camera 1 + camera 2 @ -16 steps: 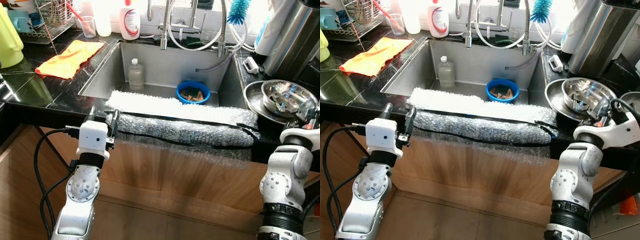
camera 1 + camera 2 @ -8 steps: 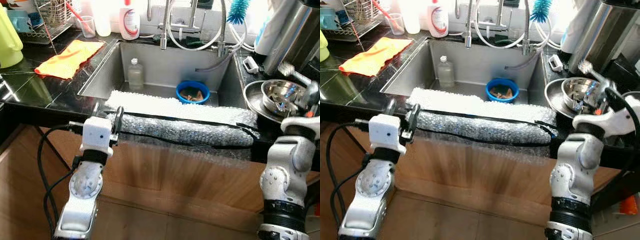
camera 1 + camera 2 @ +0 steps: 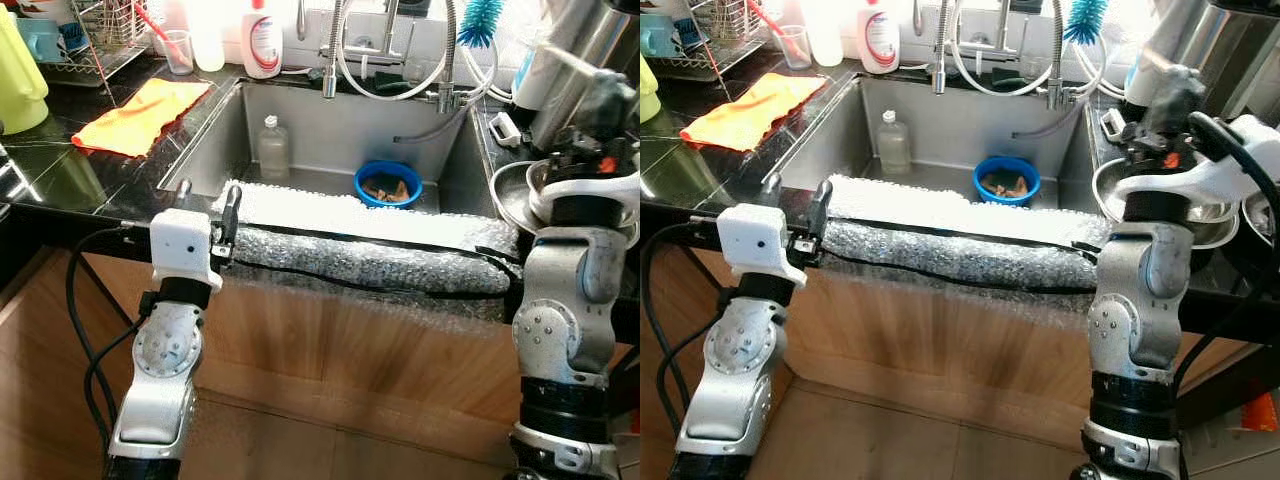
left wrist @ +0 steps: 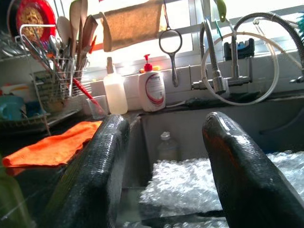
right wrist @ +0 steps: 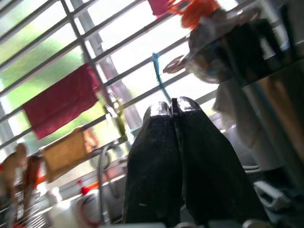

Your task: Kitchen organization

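Note:
My left gripper (image 3: pixel 207 197) is open and empty at the counter's front edge, by the left end of the bubble wrap roll (image 3: pixel 370 255) that lies along the sink's front rim. In the left wrist view its fingers (image 4: pixel 99 166) frame the wrap and a clear bottle (image 4: pixel 165 145). My right gripper (image 5: pixel 173 152) is shut with nothing in it. It is raised and blurred (image 3: pixel 1167 88) above the stacked steel bowls (image 3: pixel 508 195) on the right counter. A blue bowl (image 3: pixel 386 184) with scraps and the clear bottle (image 3: pixel 271 148) stand in the sink (image 3: pixel 330 125).
An orange cloth (image 3: pixel 140 115) lies on the black counter left of the sink, with a yellow-green jug (image 3: pixel 18 80) to its left and a dish rack (image 3: pixel 95 40) behind it. A soap bottle (image 3: pixel 262 40), faucet hoses (image 3: pixel 400 60) and blue brush (image 3: pixel 480 20) line the back. A tall steel pot (image 3: pixel 590 50) stands at right.
My right arm has swung up from beside the steel bowls, so its gripper now points upward above them. The left gripper stays at the wrap's left end, shifted slightly.

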